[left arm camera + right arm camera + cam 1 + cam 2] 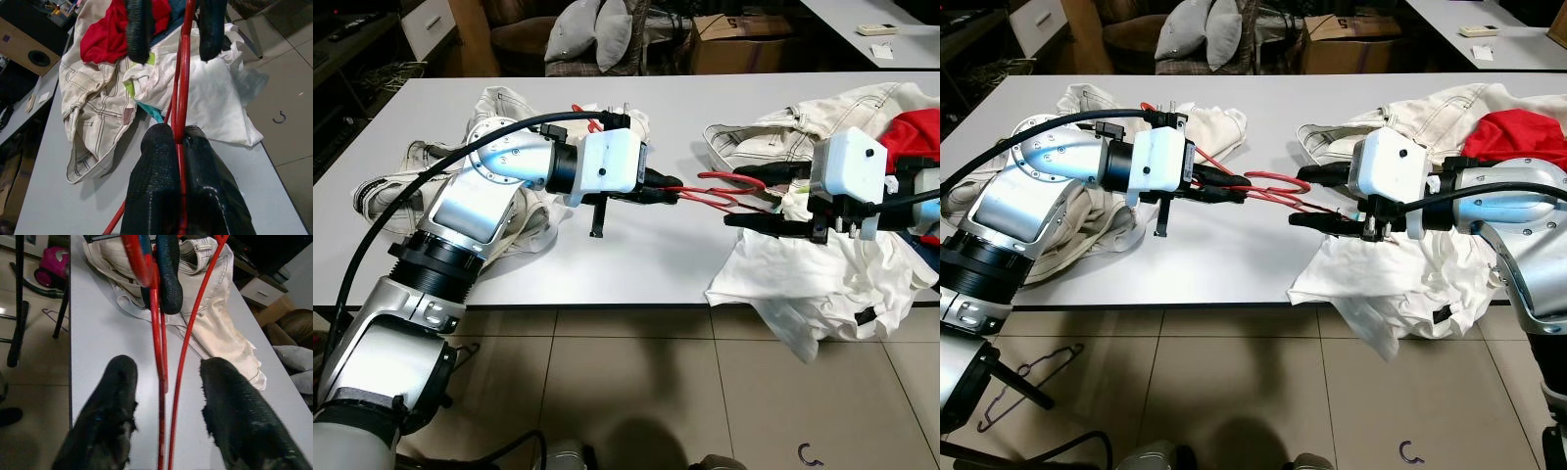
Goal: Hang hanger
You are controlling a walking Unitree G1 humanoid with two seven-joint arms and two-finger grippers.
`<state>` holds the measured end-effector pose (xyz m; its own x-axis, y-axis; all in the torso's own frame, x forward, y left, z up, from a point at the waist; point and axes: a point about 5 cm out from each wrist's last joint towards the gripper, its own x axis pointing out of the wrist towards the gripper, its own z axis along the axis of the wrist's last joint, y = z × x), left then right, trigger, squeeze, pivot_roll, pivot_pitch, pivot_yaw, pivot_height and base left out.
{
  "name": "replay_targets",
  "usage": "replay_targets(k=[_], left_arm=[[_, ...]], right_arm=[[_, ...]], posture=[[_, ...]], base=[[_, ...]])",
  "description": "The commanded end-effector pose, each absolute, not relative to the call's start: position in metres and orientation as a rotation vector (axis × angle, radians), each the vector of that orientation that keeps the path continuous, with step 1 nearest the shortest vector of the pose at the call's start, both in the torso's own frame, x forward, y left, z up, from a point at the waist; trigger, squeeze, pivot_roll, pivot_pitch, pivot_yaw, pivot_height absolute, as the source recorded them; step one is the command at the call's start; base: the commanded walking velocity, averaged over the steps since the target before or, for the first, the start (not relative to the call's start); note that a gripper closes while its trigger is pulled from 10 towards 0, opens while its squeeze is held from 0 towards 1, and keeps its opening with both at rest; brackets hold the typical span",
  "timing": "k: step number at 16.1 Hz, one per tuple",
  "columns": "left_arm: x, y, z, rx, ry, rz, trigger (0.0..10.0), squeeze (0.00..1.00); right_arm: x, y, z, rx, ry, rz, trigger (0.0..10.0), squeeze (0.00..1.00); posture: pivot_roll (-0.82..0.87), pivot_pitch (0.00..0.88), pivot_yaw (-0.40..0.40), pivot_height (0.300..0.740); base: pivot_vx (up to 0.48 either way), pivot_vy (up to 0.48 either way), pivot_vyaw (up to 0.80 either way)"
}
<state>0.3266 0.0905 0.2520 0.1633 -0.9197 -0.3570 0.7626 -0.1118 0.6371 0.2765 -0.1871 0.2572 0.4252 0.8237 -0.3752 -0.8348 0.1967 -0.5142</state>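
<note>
Left tool (668, 189) pinches red hanger (715, 191); right tool (168, 396) spread open around its wires; no writing legible.

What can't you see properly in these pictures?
- The hanger's body: in the head views the left tool covers part of it.
- Where the hanger should hang: no rail or rod is in view.
- The clothes under the red cloth: the right arm and the picture's edge cut the heap off.
- The small hook on the floor: too small to tell what it is.
- The far table's top: cut off by the edge.
</note>
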Motion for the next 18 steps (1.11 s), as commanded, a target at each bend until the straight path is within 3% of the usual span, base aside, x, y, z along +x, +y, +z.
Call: replay_targets(k=[1,2,3,18], left_arm=[[0.326,0.090,0.257,0.897,-0.248,-1.442,0.0,0.00],[0.326,0.090,0.257,0.897,-0.249,-1.443,0.0,0.00],[0.326,0.090,0.258,0.899,-0.251,-1.443,0.0,0.00],[0.323,0.085,0.265,0.874,-0.264,-1.471,0.0,0.00]], right_arm=[[0.277,-0.180,0.256,-0.734,0.008,1.200,2.9,0.00],[0.278,-0.179,0.255,-0.732,0.007,1.201,2.0,0.00],[0.279,-0.179,0.254,-0.734,0.011,1.205,0.0,0.00],[0.289,-0.180,0.248,-0.758,0.077,1.179,0.0,0.00]], posture=[[-0.16,0.000,0.045,0.740],[-0.16,0.000,0.046,0.740],[-0.16,0.000,0.046,0.740],[-0.16,0.000,0.043,0.740]], base=[[0.000,0.000,0.00],[0.000,0.000,0.00],[0.000,0.000,0.00],[0.000,0.000,0.00]])
